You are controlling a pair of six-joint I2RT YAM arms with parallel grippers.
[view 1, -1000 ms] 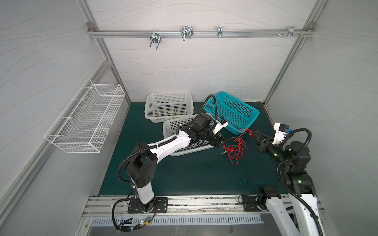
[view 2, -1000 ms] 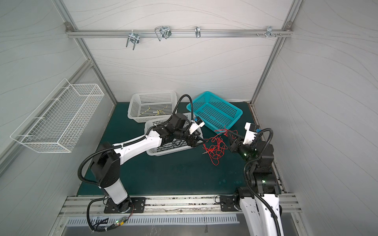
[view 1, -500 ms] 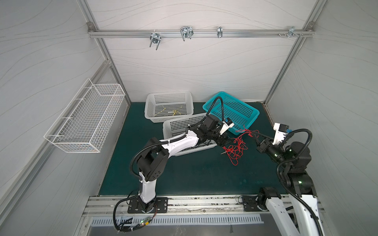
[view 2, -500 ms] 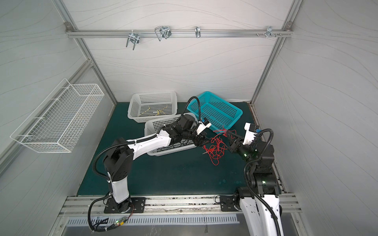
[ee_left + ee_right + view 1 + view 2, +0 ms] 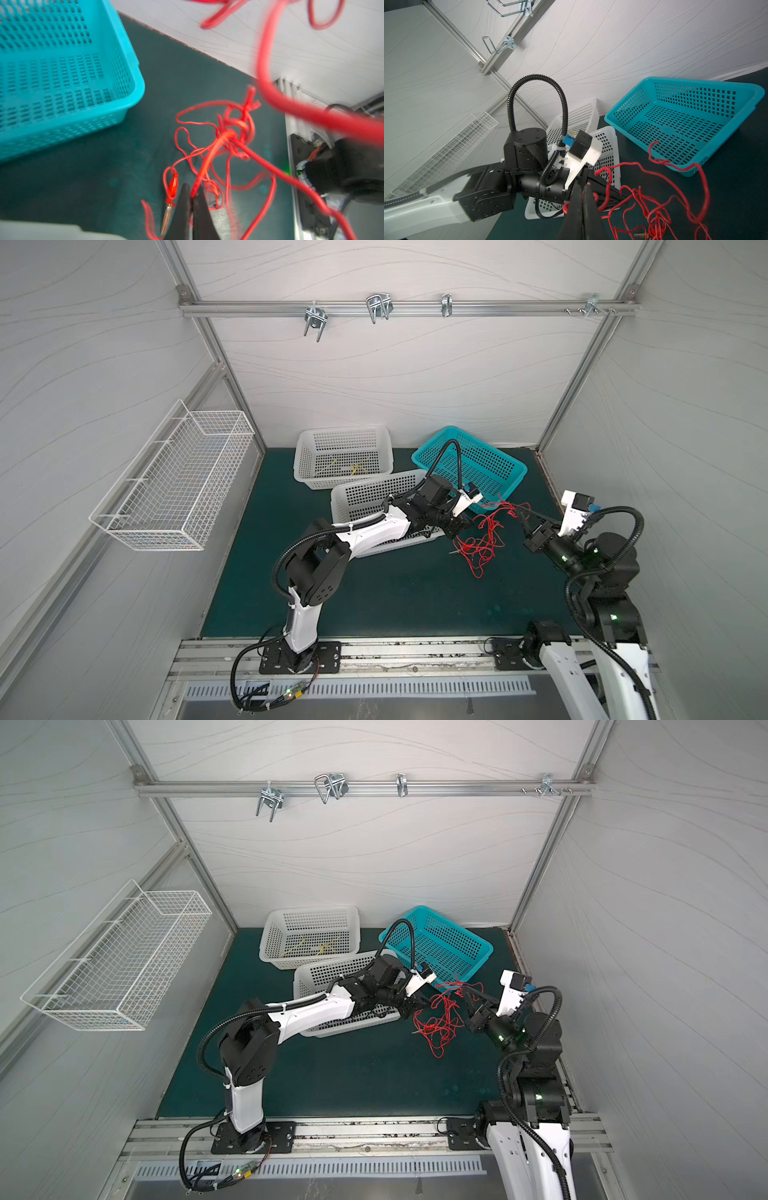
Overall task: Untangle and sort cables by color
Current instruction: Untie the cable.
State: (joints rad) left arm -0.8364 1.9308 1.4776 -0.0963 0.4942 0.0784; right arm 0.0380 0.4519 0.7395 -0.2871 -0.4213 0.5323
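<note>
Left gripper (image 5: 192, 196) swung right off the white basket (image 5: 365, 485), now clamped on the red cables (image 5: 482, 537); right gripper (image 5: 583, 188) grips them too, so pull-apart looks next.

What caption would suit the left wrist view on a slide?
Left gripper shut on one strand of tangled red cables, on the green mat beside the teal basket.

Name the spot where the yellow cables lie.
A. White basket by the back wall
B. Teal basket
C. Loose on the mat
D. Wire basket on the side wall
A: in a top view the yellow cables lie on the floor of the white basket that stands nearest the back wall.
</note>
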